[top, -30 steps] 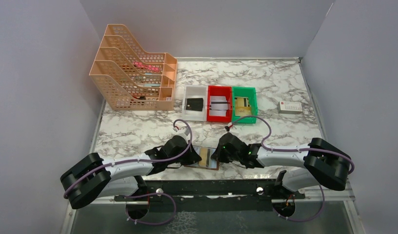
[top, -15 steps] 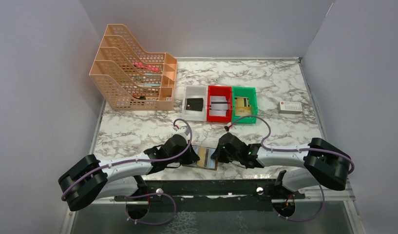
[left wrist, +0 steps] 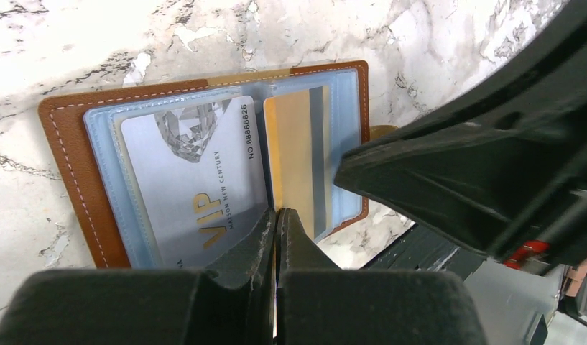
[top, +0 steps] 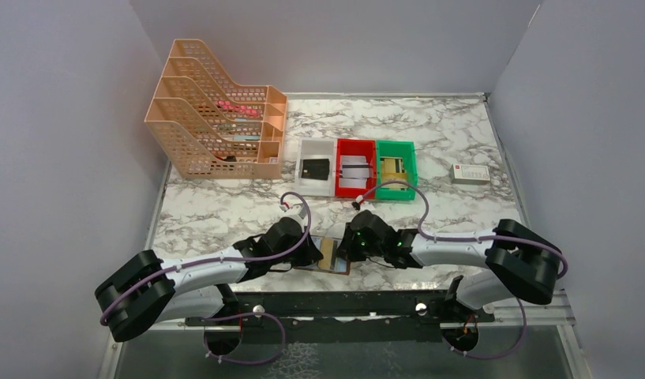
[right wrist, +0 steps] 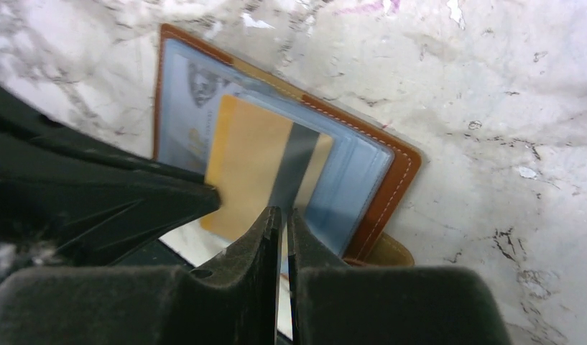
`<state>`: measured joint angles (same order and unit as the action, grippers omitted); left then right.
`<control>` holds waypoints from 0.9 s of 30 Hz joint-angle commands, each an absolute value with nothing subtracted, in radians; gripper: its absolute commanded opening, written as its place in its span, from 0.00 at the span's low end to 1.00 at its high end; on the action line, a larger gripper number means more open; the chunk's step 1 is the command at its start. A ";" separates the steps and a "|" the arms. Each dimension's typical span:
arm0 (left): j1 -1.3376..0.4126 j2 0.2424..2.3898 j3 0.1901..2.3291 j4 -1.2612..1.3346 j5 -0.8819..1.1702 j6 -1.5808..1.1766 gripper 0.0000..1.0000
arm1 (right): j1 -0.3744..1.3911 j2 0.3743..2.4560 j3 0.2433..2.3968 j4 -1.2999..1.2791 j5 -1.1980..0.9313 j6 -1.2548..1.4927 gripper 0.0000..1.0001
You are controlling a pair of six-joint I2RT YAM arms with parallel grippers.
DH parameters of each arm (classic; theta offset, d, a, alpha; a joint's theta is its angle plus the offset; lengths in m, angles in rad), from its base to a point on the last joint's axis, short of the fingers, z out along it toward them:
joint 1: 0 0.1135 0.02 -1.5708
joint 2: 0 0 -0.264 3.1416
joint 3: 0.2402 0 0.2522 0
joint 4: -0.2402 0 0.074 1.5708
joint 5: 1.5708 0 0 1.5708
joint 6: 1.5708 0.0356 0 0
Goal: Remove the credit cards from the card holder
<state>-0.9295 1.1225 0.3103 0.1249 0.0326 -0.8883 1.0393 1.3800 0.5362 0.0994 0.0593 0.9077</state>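
Note:
The brown card holder (top: 340, 268) lies open near the table's front edge, between both grippers. In the left wrist view the card holder (left wrist: 67, 165) has a silver VIP card (left wrist: 190, 180) in its left sleeve and a gold card (left wrist: 294, 158) with a dark stripe on its right page. My left gripper (left wrist: 277, 214) is shut, with its tips at the holder's middle fold. My right gripper (right wrist: 284, 212) is shut, with its tips on the gold card's (right wrist: 251, 162) dark stripe. That card lies shifted toward the fold, so part of its blue sleeve (right wrist: 348, 187) is bare. The closing tab (right wrist: 388, 251) pokes out beside it.
Behind the holder stand a white bin (top: 303, 147) with a black card, a red bin (top: 355, 142) with pale cards and a green bin (top: 395, 144) with gold cards. An orange mesh rack (top: 216, 118) is at the back left. A small white box (top: 470, 174) lies at the right.
My right gripper has moved left, further over the holder, and the gold card has shifted left with it. The left gripper has stayed at the holder.

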 commanded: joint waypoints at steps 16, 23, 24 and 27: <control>-0.923 1.110 0.319 0.133 0.031 -0.856 0.13 | 1.040 1.483 0.517 0.032 0.113 0.984 0.13; -0.924 1.088 0.311 0.141 0.037 -0.862 0.22 | 1.039 1.486 0.514 0.036 0.110 0.989 0.13; -0.923 1.088 0.310 0.148 0.042 -0.861 0.21 | 1.040 1.486 0.514 0.038 0.108 0.989 0.13; -0.924 1.090 0.305 0.167 0.057 -0.863 0.19 | 1.040 1.484 0.512 0.041 0.106 0.989 0.13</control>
<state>-0.9268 1.1065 0.3099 0.1158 0.0330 -0.8669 1.0386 1.4654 0.5522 0.1097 0.0723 0.9943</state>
